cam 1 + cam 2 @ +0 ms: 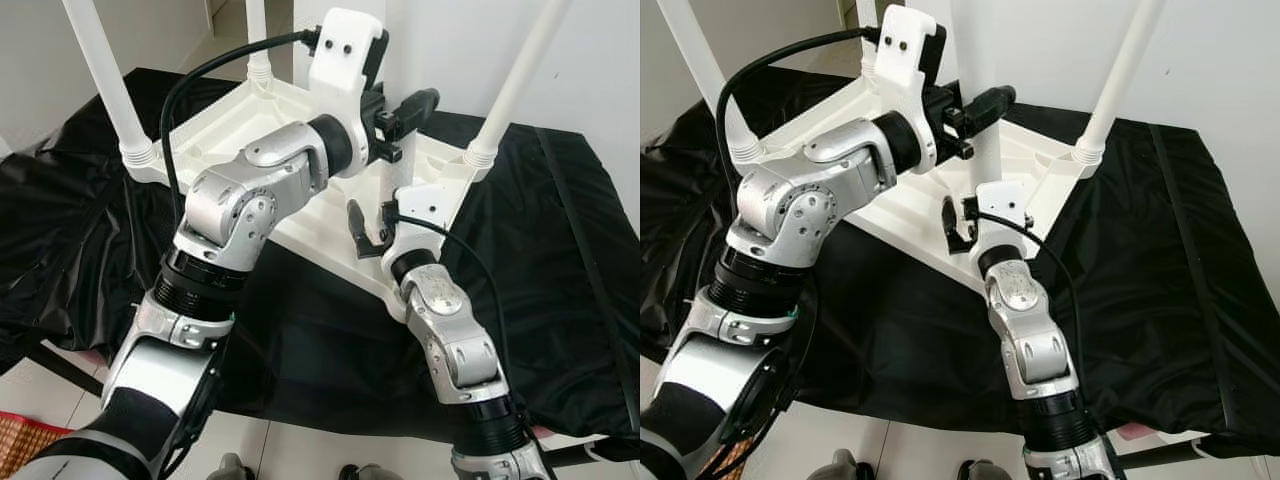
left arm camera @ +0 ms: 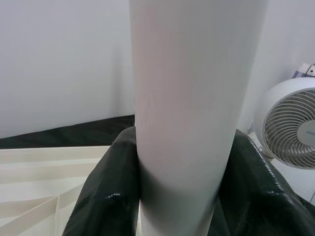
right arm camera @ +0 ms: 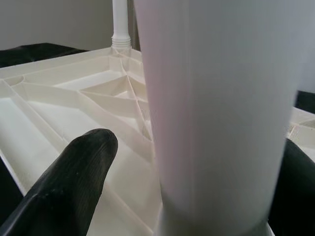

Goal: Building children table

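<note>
A white children's table (image 1: 300,215) lies upside down on a black cloth (image 1: 560,250), its ribbed underside facing up. White legs stand up from three corners: the left (image 1: 105,75), the far (image 1: 258,40) and the right (image 1: 515,85). The near leg (image 1: 386,185) rises at the front corner. My left gripper (image 1: 392,128) is shut on this leg partway up, and both black fingers (image 2: 106,196) press its sides. My right gripper (image 1: 378,222) sits low at the leg's base, open, straddling it. One finger (image 3: 74,187) stands apart from the leg.
The black cloth covers a low platform and hangs over its front edge. A white wall stands close behind the table. A white fan (image 2: 290,130) is on the floor past the cloth. Pale floor tiles (image 1: 40,395) run along the near side.
</note>
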